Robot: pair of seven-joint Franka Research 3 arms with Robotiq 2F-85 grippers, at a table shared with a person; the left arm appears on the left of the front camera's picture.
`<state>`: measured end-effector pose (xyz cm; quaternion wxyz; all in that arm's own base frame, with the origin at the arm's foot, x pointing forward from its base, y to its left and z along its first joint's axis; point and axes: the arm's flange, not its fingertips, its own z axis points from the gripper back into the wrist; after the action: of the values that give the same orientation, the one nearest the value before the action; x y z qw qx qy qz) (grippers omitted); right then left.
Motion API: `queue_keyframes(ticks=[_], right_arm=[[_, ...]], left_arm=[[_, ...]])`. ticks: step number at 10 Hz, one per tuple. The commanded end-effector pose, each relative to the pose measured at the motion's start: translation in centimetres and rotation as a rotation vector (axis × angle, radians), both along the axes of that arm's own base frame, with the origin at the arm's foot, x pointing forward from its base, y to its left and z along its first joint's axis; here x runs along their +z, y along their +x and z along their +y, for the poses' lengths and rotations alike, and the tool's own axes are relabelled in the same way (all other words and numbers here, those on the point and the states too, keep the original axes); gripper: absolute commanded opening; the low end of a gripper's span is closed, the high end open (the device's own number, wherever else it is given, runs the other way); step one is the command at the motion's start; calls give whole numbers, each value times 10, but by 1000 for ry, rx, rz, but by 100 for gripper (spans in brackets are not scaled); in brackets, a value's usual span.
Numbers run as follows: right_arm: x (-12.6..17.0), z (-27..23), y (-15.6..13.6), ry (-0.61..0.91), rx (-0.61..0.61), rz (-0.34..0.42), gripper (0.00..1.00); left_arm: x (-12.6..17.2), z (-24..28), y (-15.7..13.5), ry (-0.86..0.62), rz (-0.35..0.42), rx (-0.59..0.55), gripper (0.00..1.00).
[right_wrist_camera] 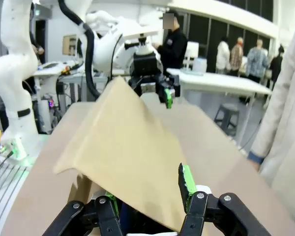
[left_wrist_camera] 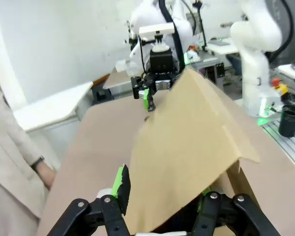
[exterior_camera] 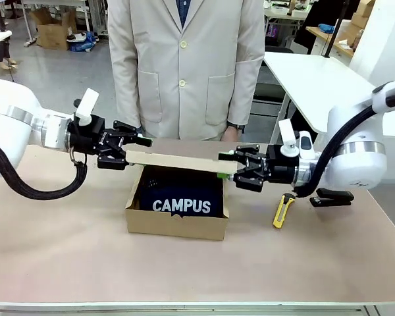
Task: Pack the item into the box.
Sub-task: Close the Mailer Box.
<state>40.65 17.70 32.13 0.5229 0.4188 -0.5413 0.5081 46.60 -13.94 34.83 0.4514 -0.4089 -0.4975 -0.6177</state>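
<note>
navy-blue fabric pouch (exterior_camera: 181, 197), white "campus" lettering towards my camera, lying flat inside the brown cardboard box (exterior_camera: 178, 227) at the middle of the table (exterior_camera: 66, 257) and nearly filling the box's width. i judge the pouch light and limp. it would sag from a single pinch, so a hold across its middle or along one long edge would suit, though seated as it is it seems to need none. the part now in hand is the box's flap (exterior_camera: 184, 162), thin card that i expect to be stiff along its length but easy to crease at the hinge. the two short ends, where the claws sit, look to me the right places to hold it. the flap hangs roughly level above the pouch, spanning between the arms. the left claw (exterior_camera: 137, 153) reaches in horizontally from the left with its jaws set around the flap's left end. whether they pinch or merely cradle it i cannot tell. the right claw (exterior_camera: 232, 166) reaches in horizontally from the right, jaws closed on the flap's right end, a green pad (right_wrist_camera: 187, 181) against the card. a yellow knife (exterior_camera: 283, 212) and a black stapler (exterior_camera: 332, 197) lie on the table to the right of the box, apart from it.
</note>
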Motion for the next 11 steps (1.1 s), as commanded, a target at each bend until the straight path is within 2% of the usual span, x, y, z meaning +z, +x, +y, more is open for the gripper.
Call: queue_keyframes(ticks=[1,5,6,7,9,11], right_arm=[[-30,6,-21,42,-4,-127,60],[-36,-4,-28,22,57,-82,60],[-37,-3,-29,2,67,-84,67],[-38,-3,-28,-1,73,-79,100],[-37,-3,-29,-9,81,-75,100],[-34,-18,-33,-27,75,-67,100]], left_arm=[[-27,9,-17,-52,-33,-15,66],[-31,16,-22,-63,-27,-14,66],[-29,16,-23,-68,-32,-19,100],[-28,16,-26,-69,-48,-27,100],[-26,20,-30,-72,-62,-28,100],[-26,34,-39,-31,-42,-53,100]])
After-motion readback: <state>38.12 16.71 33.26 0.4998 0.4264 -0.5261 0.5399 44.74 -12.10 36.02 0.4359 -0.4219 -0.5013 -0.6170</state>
